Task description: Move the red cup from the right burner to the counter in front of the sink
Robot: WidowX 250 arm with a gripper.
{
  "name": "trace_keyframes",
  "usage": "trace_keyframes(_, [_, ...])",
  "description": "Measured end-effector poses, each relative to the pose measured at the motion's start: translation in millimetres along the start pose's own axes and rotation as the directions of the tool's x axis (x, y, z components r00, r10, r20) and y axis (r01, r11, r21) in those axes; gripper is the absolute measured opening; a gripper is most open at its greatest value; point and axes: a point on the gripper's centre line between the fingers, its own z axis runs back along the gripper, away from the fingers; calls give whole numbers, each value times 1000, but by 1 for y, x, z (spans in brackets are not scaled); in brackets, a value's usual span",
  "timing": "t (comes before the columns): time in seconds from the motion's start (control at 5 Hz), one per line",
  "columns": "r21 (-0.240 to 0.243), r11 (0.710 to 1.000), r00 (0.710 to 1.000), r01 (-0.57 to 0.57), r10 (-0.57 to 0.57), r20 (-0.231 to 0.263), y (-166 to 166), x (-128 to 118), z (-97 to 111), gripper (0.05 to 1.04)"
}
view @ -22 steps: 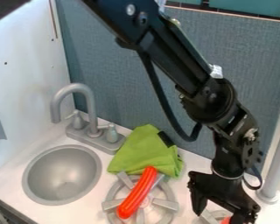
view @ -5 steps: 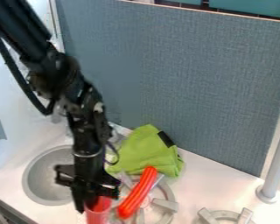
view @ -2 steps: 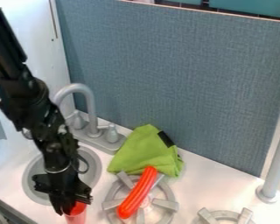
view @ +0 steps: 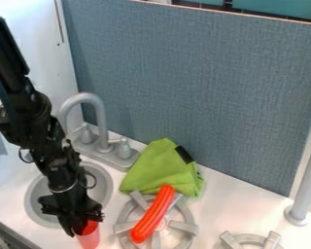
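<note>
1. Black gripper (view: 81, 228) closes on the upper part of a red cup (view: 89, 240), its fingers parted only by what they grasp, at the view's lower left beside the sink (view: 107, 187).
2. Seconds earlier, the pair were by the far-right burner (view: 252, 240); they have since crossed leftward past the nearer burner (view: 181, 226), with only a slight shift lately.
3. Carrying appears nearly complete, with lowering or release likely left; whether the cup touches the counter (view: 217, 214) cannot be told.
4. Unmoved, an orange-red sausage (view: 153, 214) lies across the nearer burner, beside a green cloth (view: 159, 168).
</note>
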Motion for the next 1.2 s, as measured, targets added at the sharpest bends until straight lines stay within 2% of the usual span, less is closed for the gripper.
trace_keyframes(0.2, [3, 1000, 998, -31, 31, -51, 2, 2, -3, 104])
trace_keyframes(0.4, [5, 999, 997, -44, 44, -70, 1, 3, -2, 126])
trace_keyframes(0.6, [25, 997, 993, -69, 71, -92, -3, -9, 4, 325])
trace_keyframes(0.8, [48, 989, 989, -140, 142, -40, -7, -5, 42, 613])
trace_keyframes(1.0, [75, 980, 982, -183, 187, -40, -7, -11, 61, 910])
trace_keyframes(1.2, [88, 986, 988, -145, 149, -49, -20, -19, 81, 1009])
